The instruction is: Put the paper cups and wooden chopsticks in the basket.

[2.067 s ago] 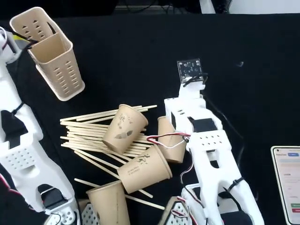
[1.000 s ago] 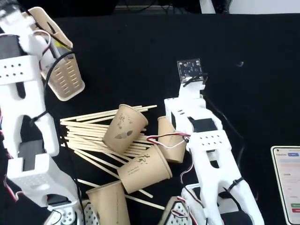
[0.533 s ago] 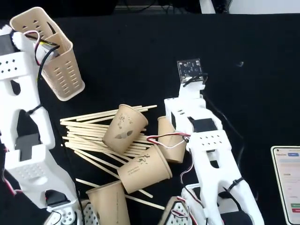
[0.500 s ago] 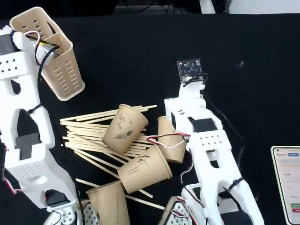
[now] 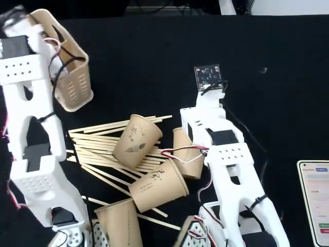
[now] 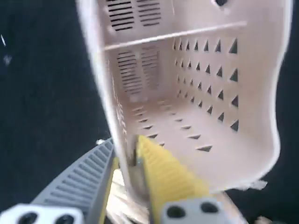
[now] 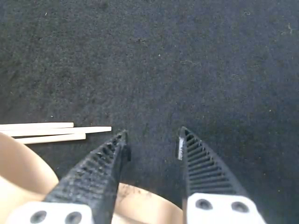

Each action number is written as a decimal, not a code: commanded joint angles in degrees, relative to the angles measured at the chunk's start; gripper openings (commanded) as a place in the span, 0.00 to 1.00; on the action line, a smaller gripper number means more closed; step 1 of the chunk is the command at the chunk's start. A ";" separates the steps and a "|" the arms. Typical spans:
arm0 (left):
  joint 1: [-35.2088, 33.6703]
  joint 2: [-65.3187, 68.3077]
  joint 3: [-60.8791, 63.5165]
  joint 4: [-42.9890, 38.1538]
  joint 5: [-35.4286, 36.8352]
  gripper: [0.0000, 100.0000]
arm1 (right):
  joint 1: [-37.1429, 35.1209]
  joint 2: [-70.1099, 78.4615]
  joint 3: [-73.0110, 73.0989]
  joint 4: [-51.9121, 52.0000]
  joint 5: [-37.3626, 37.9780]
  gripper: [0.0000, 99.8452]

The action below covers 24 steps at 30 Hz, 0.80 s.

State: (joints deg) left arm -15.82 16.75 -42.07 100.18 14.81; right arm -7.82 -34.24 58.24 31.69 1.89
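**Gripping by the Wall**

Clenching the left pincer [image 6: 125, 143] on the basket [image 6: 196, 93] side wall, pinching it from inside and outside. Probably best keeping the squeeze firm and any move slow, avoiding tipping. Holding the right pincer [image 7: 153, 134] released, with paper cups [image 5: 136, 140] and wooden chopsticks [image 7: 51, 130] just beside it.

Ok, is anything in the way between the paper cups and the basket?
Some wooden chopsticks lie between the paper cups and the basket. And the left gripper is clamped on the basket's wall, one finger inside a compartment, and its arm hangs over the opening in the high view.
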 commanded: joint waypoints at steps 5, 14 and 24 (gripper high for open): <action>4.53 -1.05 -9.63 -4.57 -20.31 0.03 | -0.88 0.31 -0.13 -1.14 0.00 0.17; 3.30 -0.35 -12.62 -2.29 -18.37 0.27 | -0.88 0.31 -0.13 -1.05 0.00 0.17; -4.18 -1.05 -10.86 0.70 -4.57 0.31 | -0.88 0.31 -0.13 -1.05 0.00 0.17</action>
State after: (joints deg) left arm -17.76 17.36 -53.14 99.03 8.57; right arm -7.82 -34.24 58.24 31.69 1.89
